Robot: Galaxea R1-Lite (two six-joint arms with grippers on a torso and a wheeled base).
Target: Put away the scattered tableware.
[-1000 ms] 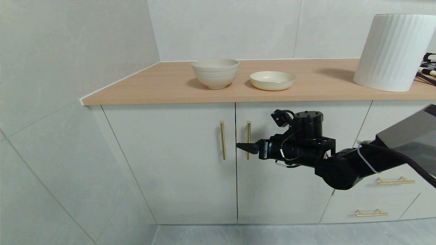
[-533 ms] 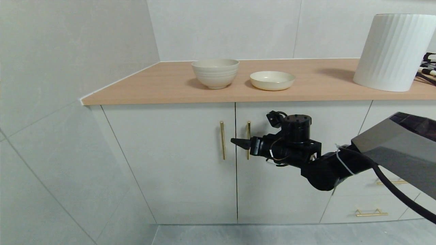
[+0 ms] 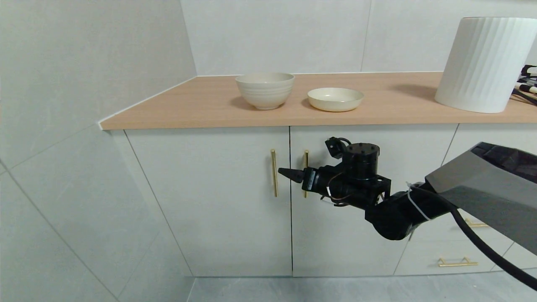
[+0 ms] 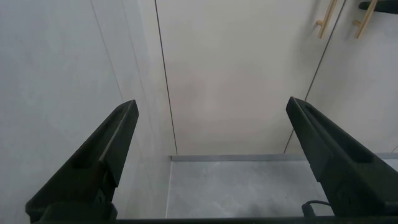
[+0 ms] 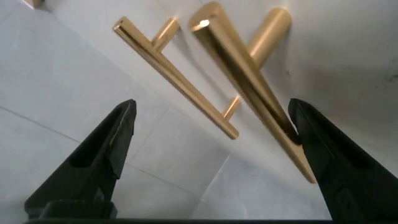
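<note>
Right hand [image 3: 285,173] farther left, fingers spread, before gold handles [image 3: 274,167]; bowl [image 3: 264,90], plate [image 3: 335,99] above.

- A wood-topped counter [image 3: 188,105] is running along the tiled wall into the corner.
- A deep, ribbed cream bowl [image 3: 264,89] is sitting upright on it, near the front edge.
- A shallow dish [image 3: 335,99] is resting just beside the bowl, apart from it.
- A tall ribbed white container [image 3: 486,63] is standing well apart at the far end.
- Some dark items [image 3: 527,86] are lying just beside the container; they are too cut off to identify.
</note>
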